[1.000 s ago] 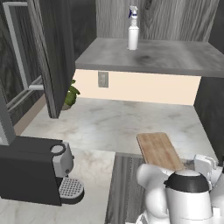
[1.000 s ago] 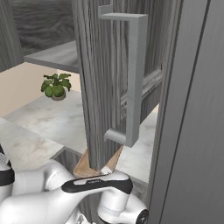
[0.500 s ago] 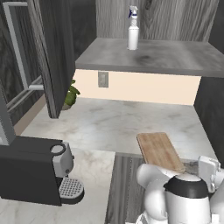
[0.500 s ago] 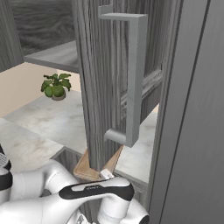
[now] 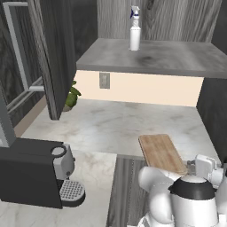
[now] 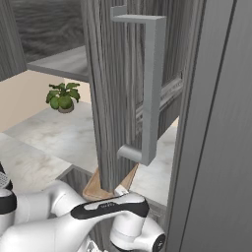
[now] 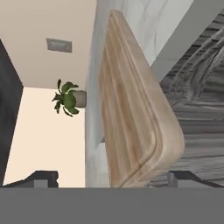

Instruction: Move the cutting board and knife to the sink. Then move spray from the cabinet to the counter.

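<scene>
Almost nothing has changed over the last second. The cutting board (image 5: pixel 162 153) lies where it lay, flat on the pale marbled tabletop (image 5: pixel 111 124), with its near end towards the robot. The arm has shifted only slightly beside it, and the base views have not moved. The gripper (image 7: pixel 111 178) remains wide open and holds nothing. So the first step of the task is, in my judgement, still at the approach: the board is not yet gripped and not yet lifted.

In the hand view the board runs up the middle of the picture, its broad face seen at a slant and tilted because the hand is rolled. Its rounded near corner sits just above the gap between the two dark fingertips (image 7: pixel 37 177), so the board is lined up between the jaws and very near them. Whether a finger already touches the wood I cannot tell.

From the right base view the board's near end (image 6: pixel 96 187) peeps out low behind the open cabinet door (image 6: pixel 115 98), just past the arm's wrist.

The spray (image 5: pixel 134 29) stands upright on the grey cabinet shelf (image 5: pixel 168 57), well apart from the gripper and untouched. A small potted plant (image 5: pixel 71 95) stands at the back of the tabletop, and a coffee machine (image 5: pixel 35 177) is at the near left.
</scene>
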Motion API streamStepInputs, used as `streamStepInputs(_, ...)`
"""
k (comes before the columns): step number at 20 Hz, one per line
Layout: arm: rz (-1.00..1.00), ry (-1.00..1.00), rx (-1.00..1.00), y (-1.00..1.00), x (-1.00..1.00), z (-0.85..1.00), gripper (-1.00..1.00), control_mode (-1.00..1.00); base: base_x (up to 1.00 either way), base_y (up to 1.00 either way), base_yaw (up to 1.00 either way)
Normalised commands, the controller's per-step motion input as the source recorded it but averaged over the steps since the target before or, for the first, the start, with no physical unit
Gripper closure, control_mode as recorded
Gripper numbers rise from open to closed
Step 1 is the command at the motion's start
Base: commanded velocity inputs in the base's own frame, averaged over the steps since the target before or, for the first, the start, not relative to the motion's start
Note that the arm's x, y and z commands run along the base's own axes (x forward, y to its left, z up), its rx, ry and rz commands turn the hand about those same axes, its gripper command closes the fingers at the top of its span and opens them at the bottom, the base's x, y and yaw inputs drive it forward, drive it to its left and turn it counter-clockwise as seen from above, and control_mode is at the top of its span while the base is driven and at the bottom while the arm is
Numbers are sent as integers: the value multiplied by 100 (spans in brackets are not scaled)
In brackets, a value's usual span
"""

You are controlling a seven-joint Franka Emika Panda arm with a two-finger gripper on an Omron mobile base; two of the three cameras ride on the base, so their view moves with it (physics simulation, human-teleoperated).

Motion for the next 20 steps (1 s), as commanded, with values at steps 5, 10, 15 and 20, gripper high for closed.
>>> streamStepInputs(5, 0, 7, 4, 0, 0, -23, -100, -100, 0, 0, 0)
streamStepInputs(10, 0, 3, 1, 4, 4, -9, -100, -100, 0, 0, 0)
streamStepInputs(15, 0, 0, 1, 2, 18, -9, -100, -100, 0, 0, 0)
streamStepInputs(20, 1, 3, 3, 1, 24, -20, -100, -100, 0, 0, 0)
